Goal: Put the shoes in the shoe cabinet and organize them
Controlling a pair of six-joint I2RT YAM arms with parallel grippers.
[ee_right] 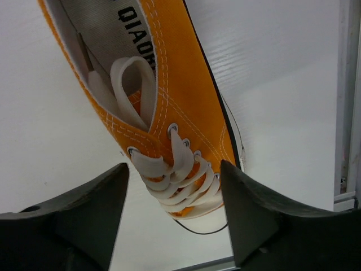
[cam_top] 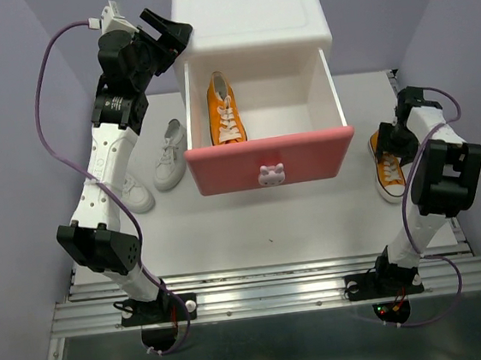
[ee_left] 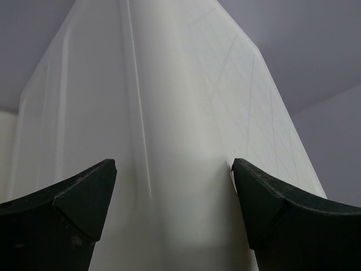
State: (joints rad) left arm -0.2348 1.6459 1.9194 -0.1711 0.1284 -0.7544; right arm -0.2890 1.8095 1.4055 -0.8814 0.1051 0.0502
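Highest in the overhead view, the left gripper sits at the upper left corner of the shoe cabinet. Its pink drawer is pulled out, with one orange sneaker lying inside, toe toward the front. On the table the white pair lies left of the drawer, and the second orange sneaker lies to its right, under the right gripper. From the left wrist, the fingers spread wide to either side of the cabinet's corner edge. Whether they press on it I cannot tell, though this looks like bracing the cabinet. From the right wrist, the fingers stand wide apart on either side of the sneaker's laced forefoot, not yet closed, a detail the overhead view hides behind the arm. The step in hand seems to be picking up this shoe. Next the jaws would need to lower and close across its sides, then carry it into the free space right of its mate. Only the overhead view shows that space.
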